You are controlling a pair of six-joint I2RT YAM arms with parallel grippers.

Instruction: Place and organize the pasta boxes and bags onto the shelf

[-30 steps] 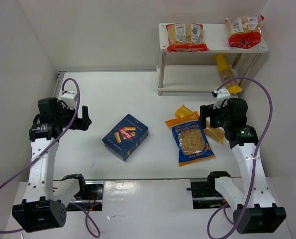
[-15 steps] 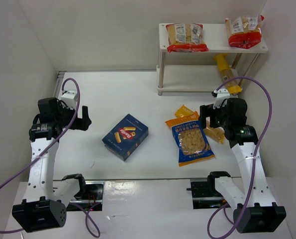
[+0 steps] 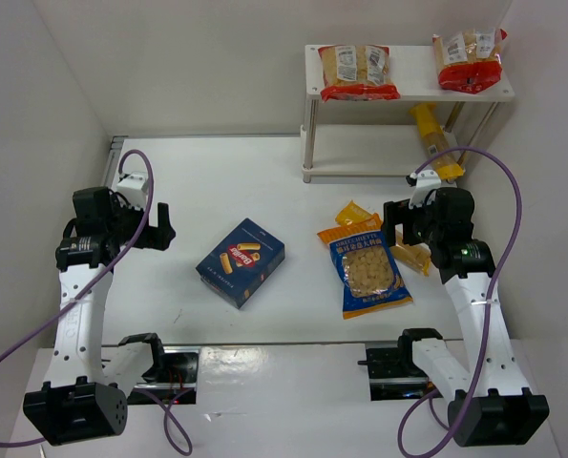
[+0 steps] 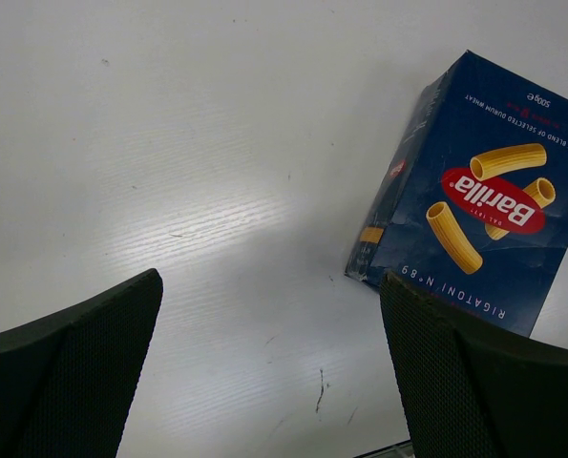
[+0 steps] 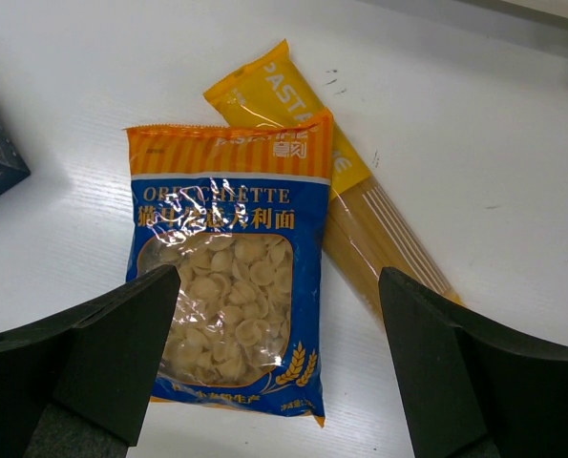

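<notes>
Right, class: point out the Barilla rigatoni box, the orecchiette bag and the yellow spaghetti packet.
Barilla rigatoni box [image 4: 494, 200], left wrist view, on its red logo.
orecchiette bag [image 5: 228, 291], right wrist view, on its clear window.
yellow spaghetti packet [image 5: 282, 97], right wrist view, on its printed upper end.

White table [image 3: 226, 181], scuffed; plain white walls [image 3: 169, 67].

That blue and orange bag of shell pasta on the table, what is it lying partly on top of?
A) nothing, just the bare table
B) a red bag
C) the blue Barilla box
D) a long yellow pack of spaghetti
D: in the right wrist view the yellow spaghetti pack pokes out from under the shell pasta bag, while the blue box lies apart to its left.
</notes>
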